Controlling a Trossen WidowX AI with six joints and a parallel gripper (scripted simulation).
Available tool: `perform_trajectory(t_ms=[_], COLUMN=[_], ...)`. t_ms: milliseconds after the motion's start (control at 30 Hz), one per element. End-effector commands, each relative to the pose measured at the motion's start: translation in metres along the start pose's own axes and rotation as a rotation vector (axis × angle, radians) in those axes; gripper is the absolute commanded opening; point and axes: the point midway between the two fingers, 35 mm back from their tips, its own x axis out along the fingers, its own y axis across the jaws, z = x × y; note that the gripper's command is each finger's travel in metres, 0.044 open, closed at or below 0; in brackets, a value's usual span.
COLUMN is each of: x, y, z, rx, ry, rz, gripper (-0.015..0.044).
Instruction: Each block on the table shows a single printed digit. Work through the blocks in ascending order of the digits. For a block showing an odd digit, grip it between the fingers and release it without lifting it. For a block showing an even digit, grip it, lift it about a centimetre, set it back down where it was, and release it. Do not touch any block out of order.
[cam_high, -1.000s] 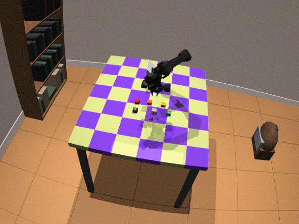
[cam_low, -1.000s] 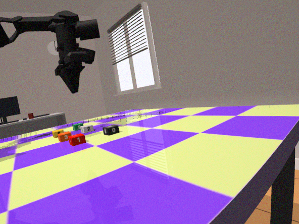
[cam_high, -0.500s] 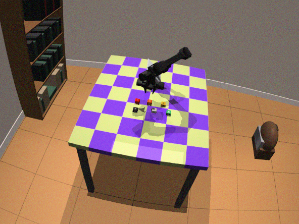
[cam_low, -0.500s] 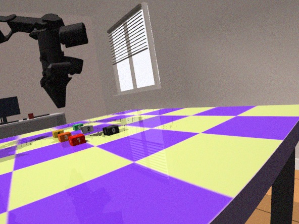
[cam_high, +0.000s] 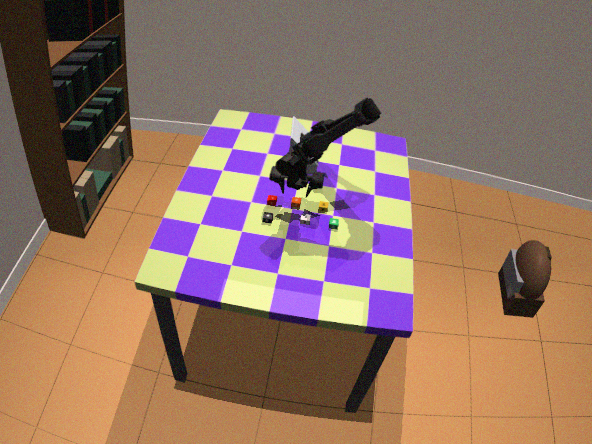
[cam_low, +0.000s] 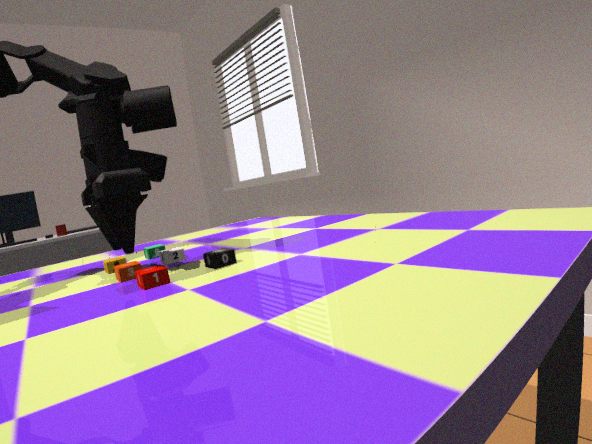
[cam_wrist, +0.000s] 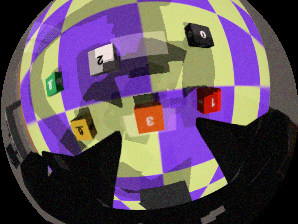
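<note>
My gripper (cam_high: 295, 193) (cam_low: 125, 250) (cam_wrist: 159, 129) is open and empty, a little above the orange block 3 (cam_high: 296, 202) (cam_low: 128, 272) (cam_wrist: 149, 119), which shows between the fingertips in the wrist view. The red block 1 (cam_high: 271, 200) (cam_low: 153, 278) (cam_wrist: 209, 101) lies on one side of it, the yellow block (cam_high: 323, 206) (cam_low: 114, 265) (cam_wrist: 82, 129) on the other. The black block 0 (cam_high: 267, 217) (cam_low: 220, 259) (cam_wrist: 199, 35), white block 2 (cam_high: 305, 218) (cam_low: 173, 256) (cam_wrist: 103, 59) and green block (cam_high: 334, 223) (cam_low: 154, 251) (cam_wrist: 54, 84) form the other row. The yellow and green digits are hard to read.
All blocks rest on the checkered table (cam_high: 210, 210) (cam_low: 370, 310). Red and yellow stand near the outer sides of the open fingers. A pale upright panel (cam_high: 298, 130) stands behind the arm. A bookshelf (cam_high: 70, 210) is off the table at the left.
</note>
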Motion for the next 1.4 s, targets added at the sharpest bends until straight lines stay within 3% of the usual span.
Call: perform_trajectory(t_ms=[0,533,900,1367], x=[0.008,0.031,0.031,0.031], y=[0.000,0.001,0.001,0.001], z=[-0.001,-0.002,-0.002,-0.002], rx=[0.004,0.004,0.004,0.004], ry=[0.000,0.000,0.000,0.000], rz=[0.004,0.006,0.006,0.006], gripper=[0.0400,0.0400,0.0120,0.0120])
